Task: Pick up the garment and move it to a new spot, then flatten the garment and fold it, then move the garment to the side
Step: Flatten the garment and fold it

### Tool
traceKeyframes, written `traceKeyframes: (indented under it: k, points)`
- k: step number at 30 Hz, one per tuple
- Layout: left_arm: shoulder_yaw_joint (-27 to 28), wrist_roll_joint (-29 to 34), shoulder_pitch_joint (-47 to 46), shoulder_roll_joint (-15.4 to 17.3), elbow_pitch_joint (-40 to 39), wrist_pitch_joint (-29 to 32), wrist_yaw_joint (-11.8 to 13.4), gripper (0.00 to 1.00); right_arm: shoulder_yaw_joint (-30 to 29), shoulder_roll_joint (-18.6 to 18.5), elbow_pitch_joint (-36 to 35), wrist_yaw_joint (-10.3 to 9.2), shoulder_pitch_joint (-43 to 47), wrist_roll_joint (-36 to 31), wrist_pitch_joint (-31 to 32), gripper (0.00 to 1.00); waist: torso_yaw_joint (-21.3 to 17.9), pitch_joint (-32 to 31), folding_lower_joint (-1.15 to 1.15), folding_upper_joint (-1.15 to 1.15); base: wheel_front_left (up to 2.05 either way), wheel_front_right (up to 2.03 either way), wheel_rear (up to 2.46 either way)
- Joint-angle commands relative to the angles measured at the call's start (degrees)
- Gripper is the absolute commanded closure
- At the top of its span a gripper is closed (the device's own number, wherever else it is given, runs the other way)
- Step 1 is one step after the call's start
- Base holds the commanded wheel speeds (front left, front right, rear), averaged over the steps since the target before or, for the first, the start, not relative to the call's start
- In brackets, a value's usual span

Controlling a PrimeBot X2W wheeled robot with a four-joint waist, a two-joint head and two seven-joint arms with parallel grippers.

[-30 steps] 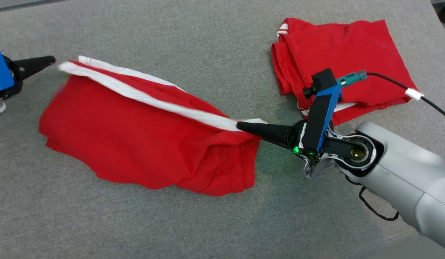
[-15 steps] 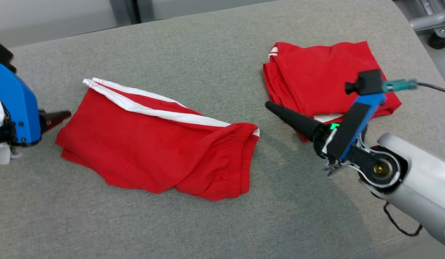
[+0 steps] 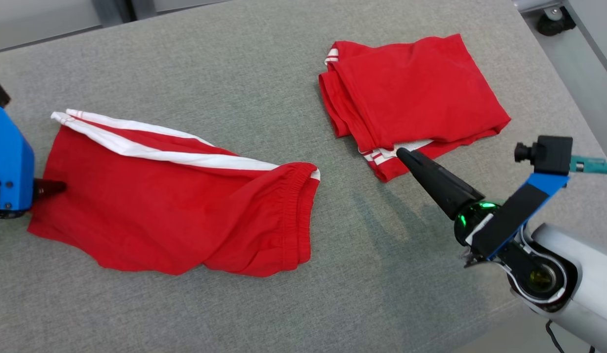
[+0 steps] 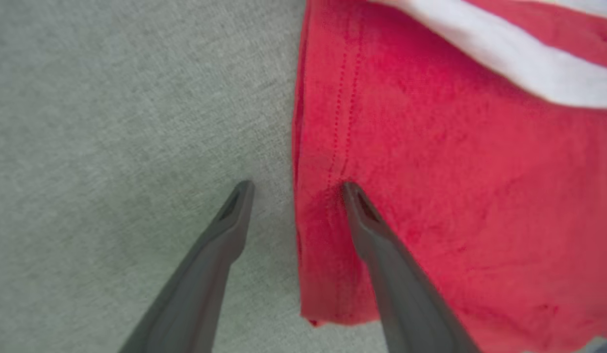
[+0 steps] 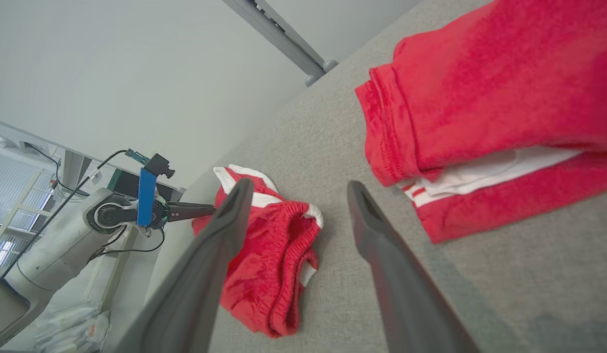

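the garment (image 3: pixel 176 211), red shorts with white side stripes and a gathered waistband, lies loosely spread and wrinkled on the left half of the grey cloth-covered desk (image 3: pixel 264 73), its waistband toward the middle and its leg hem toward the robot's left. the left end effector (image 4: pixel 296 189) sits at that hem with its two dark fingers spread wide and nothing clamped between them. in the left wrist view one finger is over bare desk and the other over the stitched red hem, the cloth's edge running between them; whether the tips touch the fabric cannot be told. the right end effector (image 5: pixel 299 186) is also spread wide and holds nothing. in the head view its tip points at the near corner of a second red garment (image 3: pixel 416 93), which lies folded on the right half of the desk, well apart from the shorts, with white striped trim showing at its near edge. the right wrist view shows desk between the fingers, and the left arm beyond the shorts.
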Motion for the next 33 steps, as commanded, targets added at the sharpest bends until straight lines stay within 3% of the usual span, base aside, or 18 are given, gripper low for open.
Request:
traceKeyframes:
  k: [1, 7, 8, 9, 10, 11, 18, 25, 33]
  points:
    - [0.38, -4.77, 2.08, -1.47, -0.38, 3.31, -0.10, 0.00, -0.55, -0.66, -0.50, 0.03, 1.79, -0.15, -0.72, 0.00, -0.65, 0.32, -0.01, 0.01, 0.00, 0.00, 0.00]
    - [1.59, -11.03, 3.39, -1.15, -4.35, 8.46, -0.11, 0.00, -2.09, -1.15, -1.09, 0.03, 5.09, -0.14, -1.18, 0.00, -0.68, 0.36, -0.01, 0.01, 0.00, 0.00, 0.00]
    - [1.49, -10.93, 3.18, -1.00, -4.67, 8.76, 0.00, 0.20, -2.31, -1.10, -1.03, 0.03, 5.43, -0.22, -1.19, 0.00, -0.51, 0.34, -0.01, 0.01, 0.00, 0.00, 0.00]
    - [1.27, -10.18, 2.92, -0.66, -4.67, 8.68, 0.31, 0.32, -2.54, -0.99, -0.91, 0.03, 5.72, -0.38, -1.21, 0.00, -0.34, 0.32, -0.01, 0.01, 0.00, 0.00, 0.00]
    - [1.11, -9.49, 2.74, -0.37, -4.56, 8.31, 0.55, 0.71, -2.61, -0.82, -0.69, 0.03, 5.95, -0.57, -1.23, 0.00, -0.17, 0.25, -0.01, 0.01, 0.00, 0.00, 0.00]
    - [0.99, -8.96, 2.79, -0.27, -4.33, 7.90, 0.88, 1.00, -2.58, -0.56, -0.53, 0.03, 6.05, -0.71, -1.24, 0.00, 0.03, 0.13, -0.01, 0.01, 0.00, 0.00, 0.00]
    - [1.74, -9.15, 4.05, -1.56, -3.44, 4.82, 0.80, 1.00, -1.74, -0.48, 0.76, 0.03, 6.20, -1.09, -1.21, 0.00, 2.23, -2.90, -0.01, 0.01, 0.00, 0.00, 0.00]
    - [1.52, -11.28, 8.02, -3.75, -4.25, 3.64, 0.46, 1.00, 0.94, -0.76, 2.52, 0.03, 7.89, 0.85, 0.04, 0.00, 6.30, -10.90, -0.01, 0.01, 0.00, 0.00, 0.00]
    - [0.23, -13.68, 15.04, -2.73, -7.20, 3.91, 1.96, 1.00, 3.76, -1.99, 4.05, 0.03, 9.66, 2.99, 0.24, 0.00, 10.86, -16.79, -0.01, 0.01, 0.00, 0.00, 0.00]
